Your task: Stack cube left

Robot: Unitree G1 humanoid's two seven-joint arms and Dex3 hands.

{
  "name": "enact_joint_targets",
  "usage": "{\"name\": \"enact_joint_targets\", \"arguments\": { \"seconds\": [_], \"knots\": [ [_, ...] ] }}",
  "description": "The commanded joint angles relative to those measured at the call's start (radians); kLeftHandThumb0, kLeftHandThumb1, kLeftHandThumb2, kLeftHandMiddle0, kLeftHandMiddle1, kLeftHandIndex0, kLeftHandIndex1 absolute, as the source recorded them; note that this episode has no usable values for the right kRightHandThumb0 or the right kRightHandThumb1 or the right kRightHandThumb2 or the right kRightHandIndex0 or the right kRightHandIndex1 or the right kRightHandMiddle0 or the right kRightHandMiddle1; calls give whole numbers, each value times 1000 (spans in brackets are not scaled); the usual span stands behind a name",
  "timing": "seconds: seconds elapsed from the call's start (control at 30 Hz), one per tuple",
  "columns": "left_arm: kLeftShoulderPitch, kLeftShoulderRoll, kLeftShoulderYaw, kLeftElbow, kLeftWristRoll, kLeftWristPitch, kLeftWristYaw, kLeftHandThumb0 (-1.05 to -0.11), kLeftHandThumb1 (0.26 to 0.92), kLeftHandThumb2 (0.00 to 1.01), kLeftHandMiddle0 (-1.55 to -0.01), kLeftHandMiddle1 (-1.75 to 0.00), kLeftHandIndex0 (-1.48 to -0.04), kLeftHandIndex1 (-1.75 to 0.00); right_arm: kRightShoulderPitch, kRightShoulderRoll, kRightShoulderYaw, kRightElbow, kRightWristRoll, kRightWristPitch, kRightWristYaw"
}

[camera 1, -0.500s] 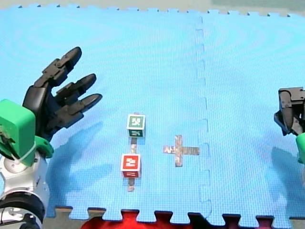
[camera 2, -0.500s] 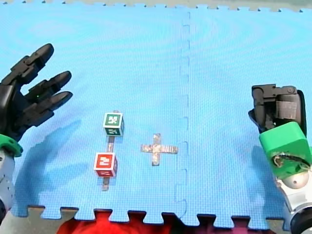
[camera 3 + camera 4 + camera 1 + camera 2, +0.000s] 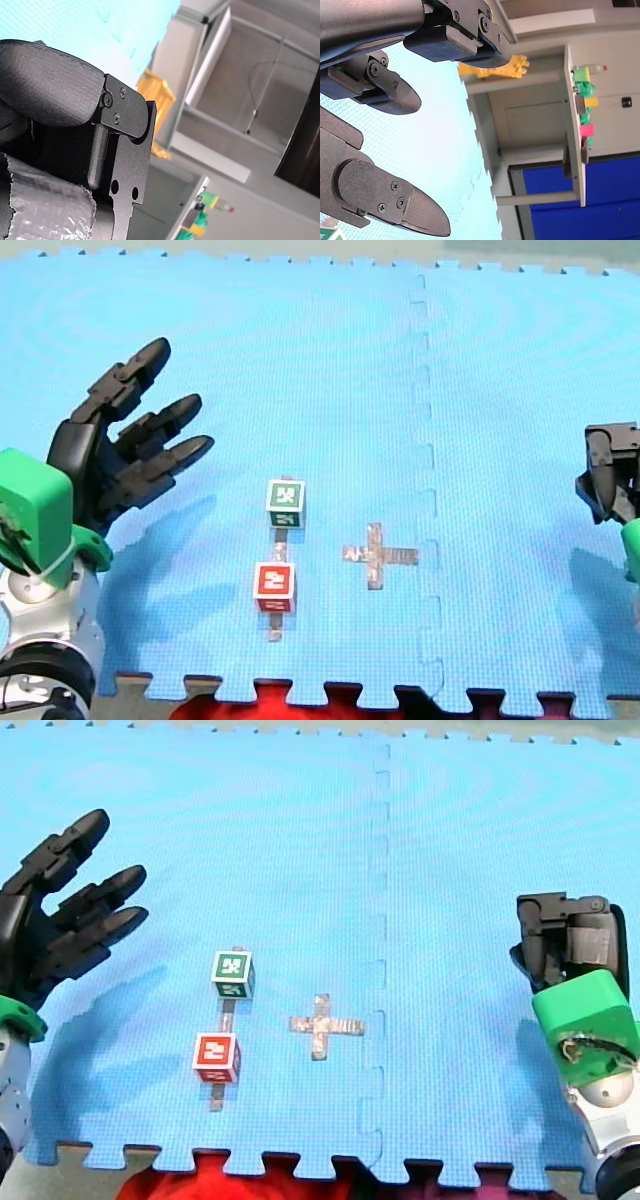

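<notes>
**Blue mat, two cubes apart, neither hand holding anything**

Blue foam mat covers the work surface, and a silver tape cross is stuck to it near the front edge. The mat's interlocking seam runs just to the right of the cross.

The green cube sits on the mat left of the cross and a little farther from the robot than it. The red cube sits left of the cross too, but a little nearer the robot. The two cubes are close yet not touching, and neither is on top of the other. A thin tape strip runs between them.

The left hand is well left of the cross, raised over the mat beyond both cubes. Its dark fingers are uncurled and it grasps nothing. The right hand is well right of the cross, past the seam near the mat's right side. Its fingers are folded in on themselves, with nothing between them.

Red cloth shows under the mat's front edge, nearer the robot than the cross.
</notes>
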Motion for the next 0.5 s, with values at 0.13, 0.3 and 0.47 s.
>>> {"name": "enact_joint_targets", "arguments": {
  "seconds": [0.13, 0.3, 0.47],
  "knots": [
    [3, 3, -2, -3, 0, 3, 5, -324, 685, 0, -678, -5, -442, 0, 2, -2, -1, -5, 2, 1, -4],
    [4, 3, -3, -5, 0, 3, 8, -331, 685, 0, -681, -5, -443, -1, 3, -2, 0, -8, 0, 3, -8],
    [4, 5, -2, -4, -2, 6, 5, -344, 686, 1, -683, -4, -443, 0, 3, -2, 2, -10, -3, 5, -12]
  ]
}}
